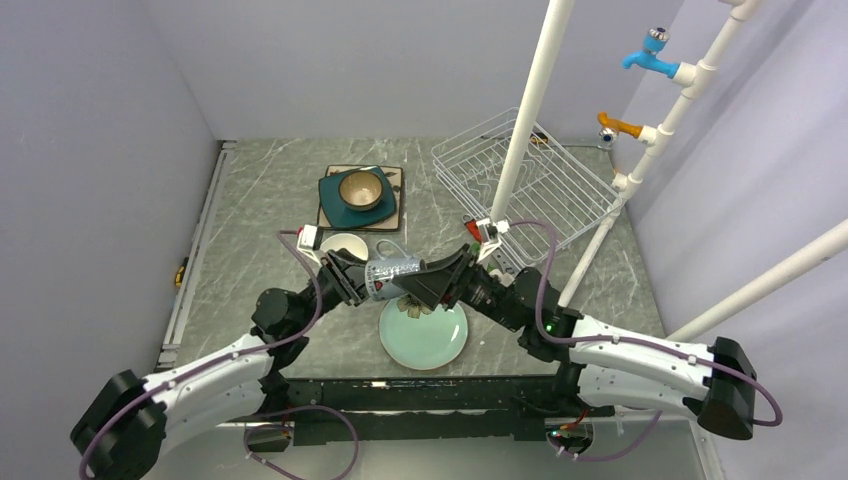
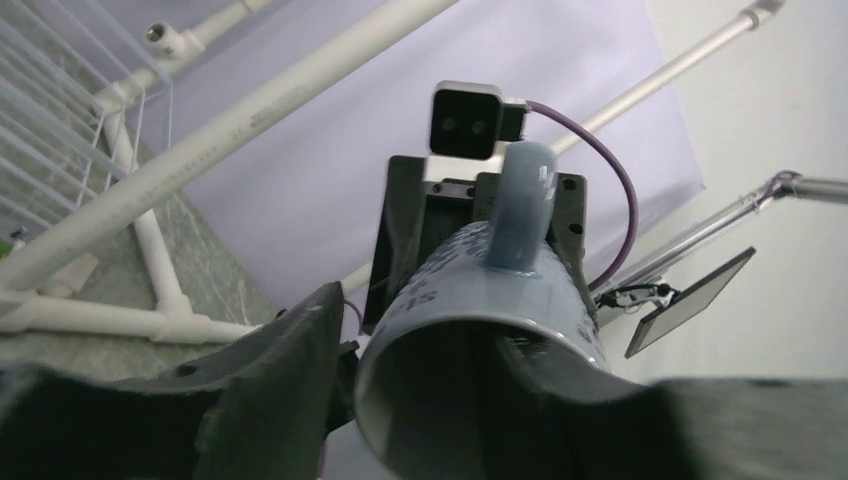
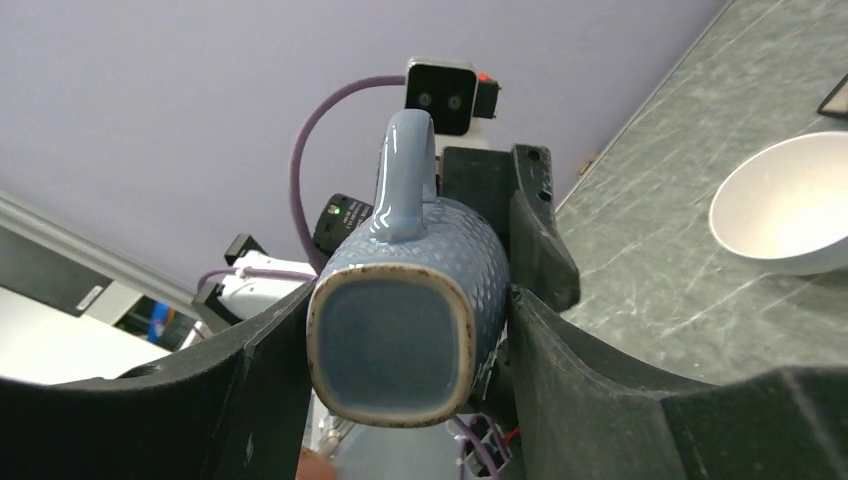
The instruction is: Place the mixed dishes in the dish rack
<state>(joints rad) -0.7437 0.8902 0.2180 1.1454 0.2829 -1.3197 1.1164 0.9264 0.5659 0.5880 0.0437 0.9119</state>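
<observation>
A small blue-grey mug (image 1: 392,275) hangs on its side in the air above the mint-green round plate (image 1: 424,333), between both grippers. My left gripper (image 1: 365,278) is opening at its rim, with one finger inside the mug (image 2: 480,300) and one outside. My right gripper (image 1: 428,282) closes on the mug's base end (image 3: 400,330), with a finger pressed on each side. The white bowl (image 1: 343,247) sits behind the left gripper. The brown glazed bowl (image 1: 360,190) rests on the teal square plate (image 1: 335,208), over the cream square plate (image 1: 395,180). The dish rack (image 1: 565,190) stands at the back right.
A white pipe frame (image 1: 530,110) rises in front of the rack, with a slanted pipe (image 1: 610,230) on the right bearing blue and orange taps. Small red and green items (image 1: 485,230) lie by the pipe's foot. The white and red mount of my left wrist camera shows beside the white bowl (image 3: 785,205).
</observation>
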